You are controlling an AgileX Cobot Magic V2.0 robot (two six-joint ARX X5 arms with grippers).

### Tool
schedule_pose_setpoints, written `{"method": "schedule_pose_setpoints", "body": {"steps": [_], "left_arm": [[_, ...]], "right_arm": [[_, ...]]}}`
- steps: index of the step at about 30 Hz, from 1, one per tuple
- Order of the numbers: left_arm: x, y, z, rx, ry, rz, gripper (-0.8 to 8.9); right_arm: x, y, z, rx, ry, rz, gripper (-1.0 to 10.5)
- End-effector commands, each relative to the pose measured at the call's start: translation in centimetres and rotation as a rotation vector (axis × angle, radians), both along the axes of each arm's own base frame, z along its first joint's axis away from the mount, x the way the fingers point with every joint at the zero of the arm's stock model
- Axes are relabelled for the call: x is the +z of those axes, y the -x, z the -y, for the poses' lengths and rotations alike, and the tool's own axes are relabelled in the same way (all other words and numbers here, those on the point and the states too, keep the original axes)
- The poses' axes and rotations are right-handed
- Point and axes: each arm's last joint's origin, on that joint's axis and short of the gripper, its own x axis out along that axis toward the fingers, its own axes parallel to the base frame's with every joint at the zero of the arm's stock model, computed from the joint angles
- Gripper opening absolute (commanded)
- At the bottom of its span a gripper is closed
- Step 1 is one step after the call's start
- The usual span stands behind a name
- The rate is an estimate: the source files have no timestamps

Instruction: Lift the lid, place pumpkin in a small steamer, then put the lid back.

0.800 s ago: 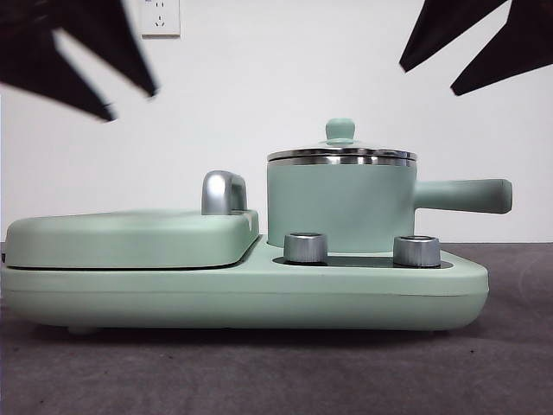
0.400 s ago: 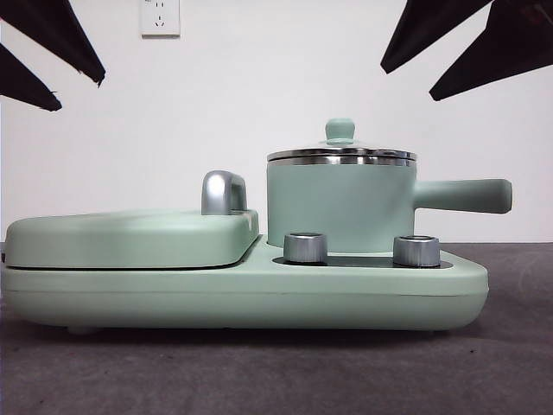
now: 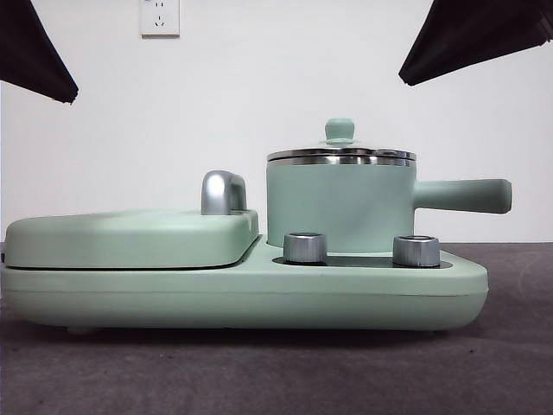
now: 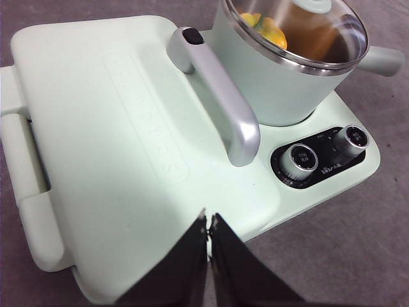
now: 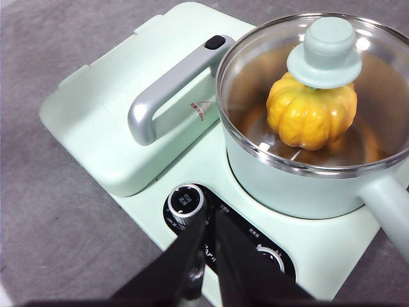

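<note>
Already the job looks done. In the front view the lid (image 3: 341, 156) sits level on the steamer (image 3: 339, 206), its knob upright, and the pot stands on the cooker base (image 3: 242, 294) at the 3 o'clock side, handle pointing toward 3. Compared with a second ago, the two dark grippers have closed at about the same height: one (image 3: 39, 56) is now only a wedge at the 10 o'clock corner, the other (image 3: 471, 39) a wedge at 1 o'clock, both well clear of the pot. I judge that as a sign that the last step is over.

From the left wrist, the left gripper (image 4: 209, 224) hangs over the near edge of the griddle cover (image 4: 108, 128), jaws pressed together on nothing. Its chrome handle (image 4: 220, 96) lies between the gripper and the steamer (image 4: 268, 83), where a patch of pumpkin (image 4: 265, 29) shows through the glass.

From the right wrist, the right gripper (image 5: 208, 224) hovers above the dials (image 5: 185, 201), jaws closed and empty. Beyond it the lid (image 5: 307, 96) covers the steamer (image 5: 300, 185), and the pumpkin (image 5: 312, 115) rests inside on the pot floor, directly under the knob. Nothing else is in the pot.
</note>
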Motion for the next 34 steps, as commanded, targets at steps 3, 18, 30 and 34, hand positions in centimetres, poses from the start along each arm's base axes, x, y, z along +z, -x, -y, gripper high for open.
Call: {"method": "schedule_pose_setpoints", "body": {"steps": [3,18,30,34], "left_arm": [[0.4,-0.1,0.1,-0.011,0.001,0.023,0.07],[-2.3,1.8,-5.4,0.262,0.015,0.267,0.07],[-10.5,3.4,-7.8,0.472,0.049,0.475,0.07],[-12.1,3.4,-8.0,0.490,0.041,0.473,0.07]], "right_arm": [[0.2,-0.1,-0.3,0.006,-0.021,0.021,0.2],[0.3,-0.2,-0.3,0.006,-0.027,0.031,0.2],[0.3,-0.2,-0.3,0.006,-0.027,0.031,0.2],[0.3,-0.2,-0.3,0.006,-0.027,0.032,0.2]]}}
